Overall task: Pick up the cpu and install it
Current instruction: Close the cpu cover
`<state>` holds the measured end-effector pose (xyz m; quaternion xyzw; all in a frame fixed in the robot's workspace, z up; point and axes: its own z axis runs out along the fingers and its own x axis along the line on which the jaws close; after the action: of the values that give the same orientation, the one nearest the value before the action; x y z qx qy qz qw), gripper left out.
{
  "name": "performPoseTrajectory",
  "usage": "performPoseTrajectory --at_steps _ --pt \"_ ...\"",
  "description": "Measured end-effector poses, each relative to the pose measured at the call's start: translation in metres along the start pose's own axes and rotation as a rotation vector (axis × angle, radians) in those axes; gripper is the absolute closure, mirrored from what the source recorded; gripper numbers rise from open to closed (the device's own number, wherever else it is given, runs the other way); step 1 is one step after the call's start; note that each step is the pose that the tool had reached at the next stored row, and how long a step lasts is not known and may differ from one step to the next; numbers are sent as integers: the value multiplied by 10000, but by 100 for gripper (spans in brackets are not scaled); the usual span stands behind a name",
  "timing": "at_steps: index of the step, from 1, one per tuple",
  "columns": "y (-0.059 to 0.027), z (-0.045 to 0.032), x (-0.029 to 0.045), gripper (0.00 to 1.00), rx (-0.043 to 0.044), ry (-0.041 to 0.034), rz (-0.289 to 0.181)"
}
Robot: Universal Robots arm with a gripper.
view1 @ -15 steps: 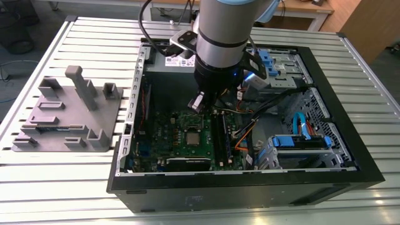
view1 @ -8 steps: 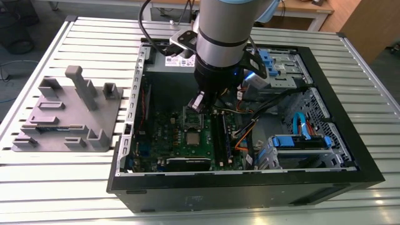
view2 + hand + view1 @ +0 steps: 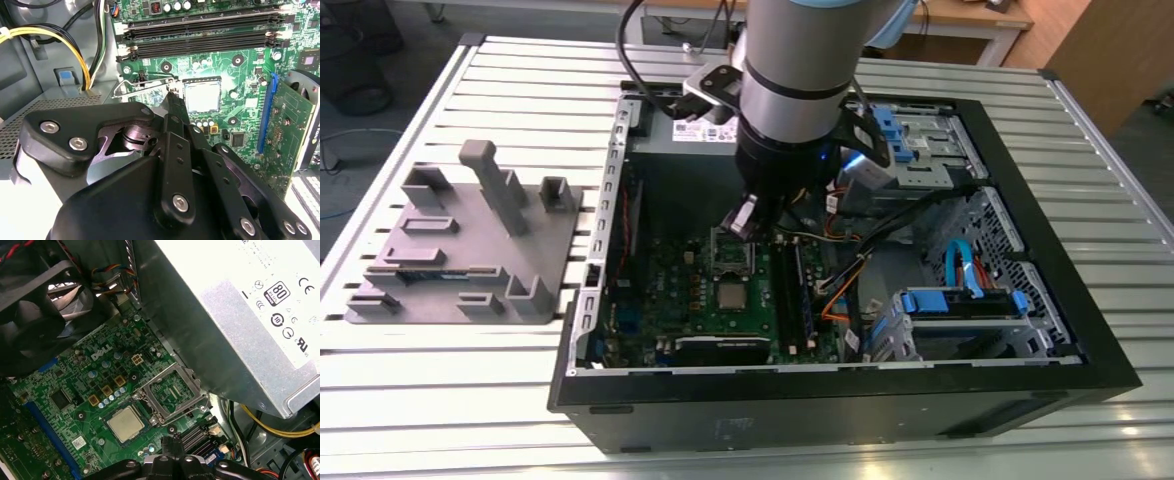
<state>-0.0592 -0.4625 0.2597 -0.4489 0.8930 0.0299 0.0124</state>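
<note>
While the small flat square silvery cpu (image 3: 731,295) (image 3: 202,96) (image 3: 125,423) lies flat on the green motherboard (image 3: 85,375), just beside the raised rectangular silver metal socket frame (image 3: 172,392), the black gripper (image 3: 740,228) (image 3: 172,97) (image 3: 169,444) hangs close above them, fingers pressed together on nothing, inside the black computer case (image 3: 854,400).

Bright, even light on the slatted surface (image 3: 480,400); inside the computer case (image 3: 854,415) it's dim, darkest under the arm (image 3: 794,60), motherboard (image 3: 687,290) shadowed. First wrist view: power supply (image 3: 235,305) gleaming pale.
</note>
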Motion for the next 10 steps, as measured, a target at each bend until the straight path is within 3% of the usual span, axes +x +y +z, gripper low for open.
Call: performPoseTrajectory --at_steps 10 --pt "24 86 -152 89 31 42 1"
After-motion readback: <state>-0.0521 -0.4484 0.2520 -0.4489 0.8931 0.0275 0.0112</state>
